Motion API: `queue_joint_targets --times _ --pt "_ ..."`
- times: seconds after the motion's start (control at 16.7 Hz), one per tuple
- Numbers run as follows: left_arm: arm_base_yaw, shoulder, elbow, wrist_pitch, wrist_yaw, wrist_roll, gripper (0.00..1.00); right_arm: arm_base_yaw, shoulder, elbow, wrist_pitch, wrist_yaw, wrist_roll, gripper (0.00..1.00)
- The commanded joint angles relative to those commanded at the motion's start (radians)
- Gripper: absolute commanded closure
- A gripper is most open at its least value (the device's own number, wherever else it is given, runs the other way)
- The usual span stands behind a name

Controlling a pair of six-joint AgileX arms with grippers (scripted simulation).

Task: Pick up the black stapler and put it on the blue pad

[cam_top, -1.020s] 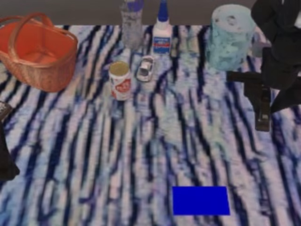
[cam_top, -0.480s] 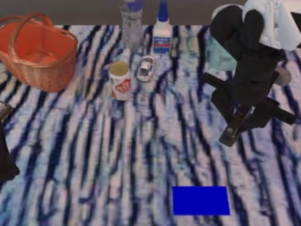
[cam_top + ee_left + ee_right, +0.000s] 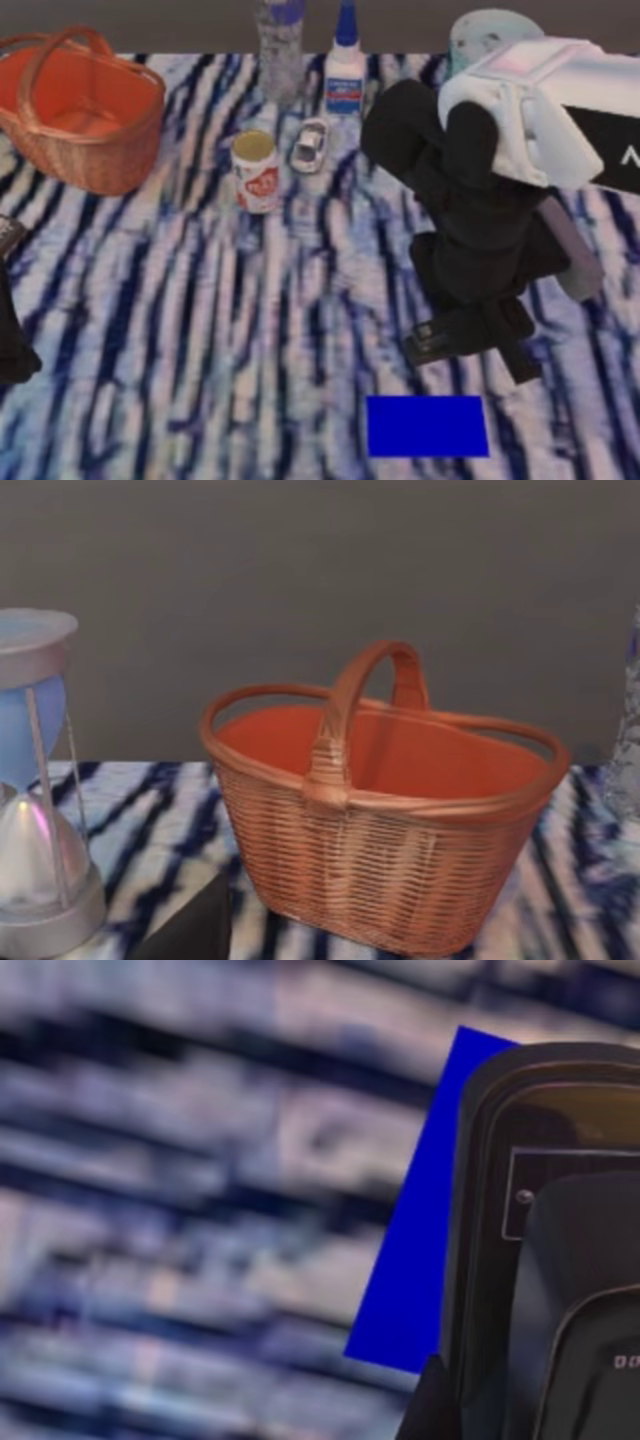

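Observation:
The black stapler (image 3: 428,340) hangs above the striped cloth, held in my right gripper (image 3: 478,325), which is shut on it. It lies just behind the blue pad (image 3: 427,426), a flat bright-blue rectangle near the front edge, right of centre. In the right wrist view the black stapler (image 3: 545,1220) fills the right side, with the blue pad (image 3: 415,1250) partly hidden behind it. My left gripper (image 3: 10,340) stays parked at the table's left edge.
An orange wicker basket (image 3: 80,110) stands at the back left, with an hourglass (image 3: 35,780) near it. A can (image 3: 256,170), a toy car (image 3: 309,145), a clear bottle (image 3: 280,50), a glue bottle (image 3: 346,70) and a teal roll (image 3: 478,30) line the back.
My right arm has swung from the back right toward the front centre, carrying the stapler. The stapler has turned and come close to the blue pad. The left arm has not moved.

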Motion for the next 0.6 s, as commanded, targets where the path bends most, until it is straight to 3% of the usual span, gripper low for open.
queue_joint_targets --times 0.3,0.6 --pt "0.0 0.0 0.0 0.0 0.0 0.0 0.0 0.103 -0.089 -0.065 0.024 0.011 0.339 1.0" --pt "0.0 0.0 0.0 0.0 0.0 0.0 0.0 0.131 -0.119 -0.083 0.034 0.016 0.422 1.0"
